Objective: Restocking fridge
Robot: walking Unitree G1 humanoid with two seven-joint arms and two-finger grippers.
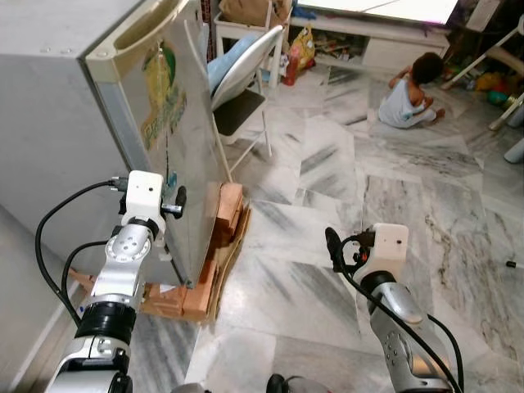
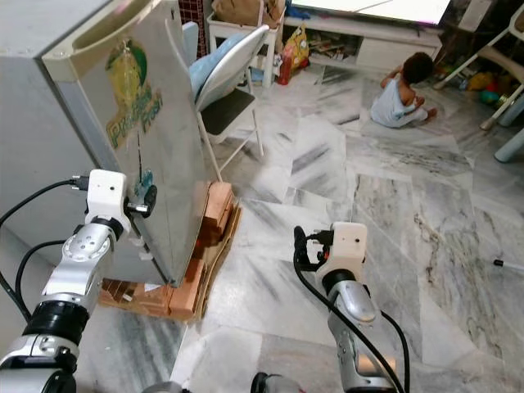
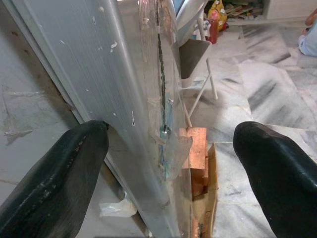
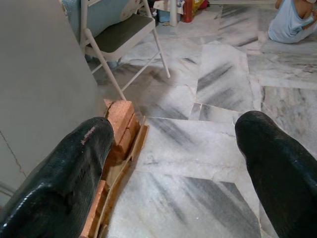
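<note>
A small grey fridge point(image 1: 98, 106) stands at the left, raised on bricks point(image 1: 217, 246) and wooden boards on a marble floor point(image 1: 327, 188). Its door is shut, so the inside is hidden, and its far left side is cut off by the frame. A green and yellow logo on the door is too tilted to read.

The left gripper point(image 3: 168, 163) is raised at the door's lower front corner, near the bricks. Its two black fingers point(image 3: 54, 178) are spread wide, one on each side of the door edge, gripping nothing. Whether either finger touches the fridge is hard to tell. Scraps of clear tape and a dark crack run down that edge.

The right gripper point(image 4: 173, 163) hangs over bare floor to the right of the fridge, well apart from it. Its fingers point(image 4: 64, 173) are also wide apart and empty.

Behind the fridge stands a folding chair point(image 1: 241, 82), partly hidden by the door. Farther back, a person point(image 1: 409, 94) sits on the floor near a low shelf point(image 1: 368, 37) with blurred clutter.
</note>
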